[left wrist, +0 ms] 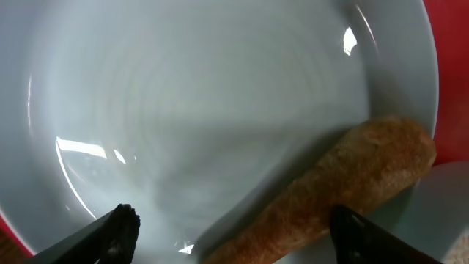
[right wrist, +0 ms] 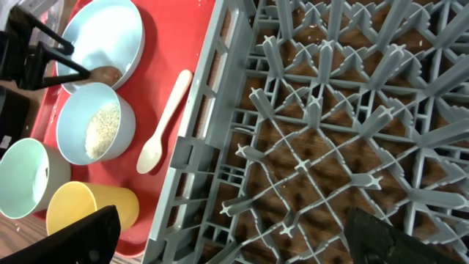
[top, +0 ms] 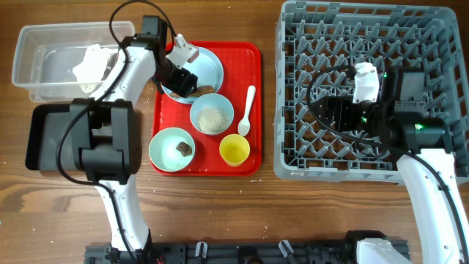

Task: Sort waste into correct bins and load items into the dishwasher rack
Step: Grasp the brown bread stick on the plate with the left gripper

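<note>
Step in hand: lifting the brown scrap [left wrist: 352,183] off the plate [left wrist: 183,95]. The left pincer [left wrist: 234,238] hangs low over the plate, spread and holding nothing; its fingers [left wrist: 117,231] straddle the near end of the scrap, which lies by the plate's rim on the rice-bowl side. Recommended: lower until the tips almost meet the glaze, centre on the scrap's thicker part, and close gently, as it looks soft and may crumble. Then lift straight up so the plate does not slide on the red tray [top: 253,51]. The right pincer [right wrist: 234,242], spread and empty, sits over the rack [top: 440,29], well apart from the work. Surroundings: the rice bowl [top: 212,117] is just beside the plate, with the green bowl [top: 171,149], cup [top: 234,149] and spoon [top: 246,111] near it on the tray. The tub [top: 37,44], napkin [top: 91,62] inside, and the black tray [top: 37,139] lie on the desk [top: 293,213] to the left; the left arm covers part of the black tray. Obstruction: the plate's curved wall beside the scrap may foul one finger.
</note>
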Tool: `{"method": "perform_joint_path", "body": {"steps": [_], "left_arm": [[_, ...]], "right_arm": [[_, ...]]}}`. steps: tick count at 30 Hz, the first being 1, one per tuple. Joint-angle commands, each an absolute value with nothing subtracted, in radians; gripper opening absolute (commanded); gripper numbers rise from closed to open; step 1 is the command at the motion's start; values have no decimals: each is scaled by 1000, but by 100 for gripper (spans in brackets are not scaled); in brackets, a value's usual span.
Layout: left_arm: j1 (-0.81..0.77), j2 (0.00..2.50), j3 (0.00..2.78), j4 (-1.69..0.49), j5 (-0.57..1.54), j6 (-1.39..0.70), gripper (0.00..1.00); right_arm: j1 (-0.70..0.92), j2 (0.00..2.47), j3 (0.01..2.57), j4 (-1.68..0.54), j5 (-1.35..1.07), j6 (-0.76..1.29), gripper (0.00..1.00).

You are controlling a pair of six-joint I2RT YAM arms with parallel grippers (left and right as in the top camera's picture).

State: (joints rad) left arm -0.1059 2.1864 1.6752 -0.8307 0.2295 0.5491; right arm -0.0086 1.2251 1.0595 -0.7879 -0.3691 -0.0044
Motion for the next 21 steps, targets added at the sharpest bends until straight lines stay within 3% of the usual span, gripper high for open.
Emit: {"method": "perform_joint_path", "body": {"steps": [1, 10, 13, 18, 21], "left_arm": [[-123, 2209, 1633, -833, 226, 586, 86], [-122, 2209, 1532, -696, 222, 606, 83], [-121, 2209, 1524, -644, 174, 604, 71], [-122, 2206, 1533, -510, 6, 416, 85], [-125, 2185, 1567, -546, 6, 384, 86]], "right_arm": [[-9, 1229, 1078, -786, -347, 2, 100], [-9, 1229, 1078, -786, -344, 3, 100], [-9, 1229, 1078, -786, -339, 3, 100], [-9, 1229, 1078, -786, -339, 3, 100], [-9, 1229, 1078, -786, -339, 3, 100]]}}
